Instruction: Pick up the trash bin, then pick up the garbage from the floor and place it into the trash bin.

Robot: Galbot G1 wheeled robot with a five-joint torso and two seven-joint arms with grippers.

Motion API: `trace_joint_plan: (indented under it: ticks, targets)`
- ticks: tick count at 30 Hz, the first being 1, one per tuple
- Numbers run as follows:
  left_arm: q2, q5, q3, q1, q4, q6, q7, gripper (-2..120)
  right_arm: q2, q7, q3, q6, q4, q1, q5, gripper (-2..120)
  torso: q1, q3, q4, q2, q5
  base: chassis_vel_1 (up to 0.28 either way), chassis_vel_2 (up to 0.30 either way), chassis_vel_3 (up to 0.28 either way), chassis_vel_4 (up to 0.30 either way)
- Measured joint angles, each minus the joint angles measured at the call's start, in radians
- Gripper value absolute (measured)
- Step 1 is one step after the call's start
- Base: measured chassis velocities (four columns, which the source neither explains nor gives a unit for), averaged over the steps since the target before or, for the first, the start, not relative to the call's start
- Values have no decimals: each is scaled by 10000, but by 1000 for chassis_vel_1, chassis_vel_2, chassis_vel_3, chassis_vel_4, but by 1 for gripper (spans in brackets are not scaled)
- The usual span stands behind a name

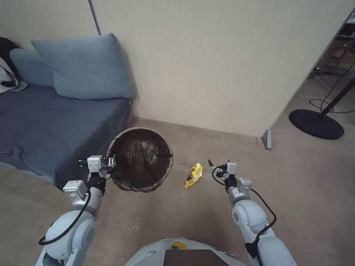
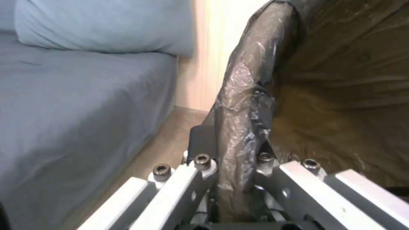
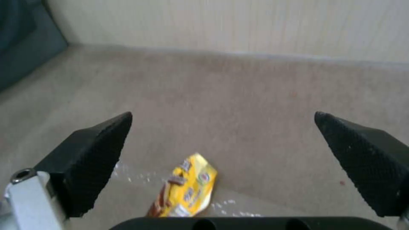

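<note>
Beige carpet by a cream wall held a crinkled yellow foil snack wrapper (light, flimsy; best pinched mid-body). Right gripper, jaws spread, hovered just beside it; left gripper pinched the dark-bag-lined round trash bin rim.

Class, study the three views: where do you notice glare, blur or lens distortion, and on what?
Head view: the wall edges lean outward, a wide-angle effect. Left wrist view: soft sheen on the bag folded over the trash bin rim, which the left gripper clamps. Right wrist view: the yellow wrapper looks blurred between the open fingers of the right gripper.
</note>
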Motion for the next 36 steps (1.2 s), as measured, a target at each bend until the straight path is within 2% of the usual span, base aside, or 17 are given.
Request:
trace_joint_plan:
  ticks: [6,14,19,36]
  targets:
    - [-62,-16,-198,189,-155,14,-13,3,-471,30,-616,-72,-1128,746,284,100,0,0,0,0,-1,0,0,0,0]
    - [-113,-135,-374,353,-196,55,-11,3,-493,50,-1506,-156,-2919,2025,734,100,0,0,2,0,0,0,0,0,0]
    - [-49,-152,-450,278,-232,128,-9,3,-221,22,-1984,-192,-4064,2745,880,100,0,0,-1,0,-3,0,0,0,0]
    - [-113,41,-333,380,-389,161,26,3,993,46,-2030,-5,-6603,3877,1002,100,-1,0,1,0,-2,0,0,0,0]
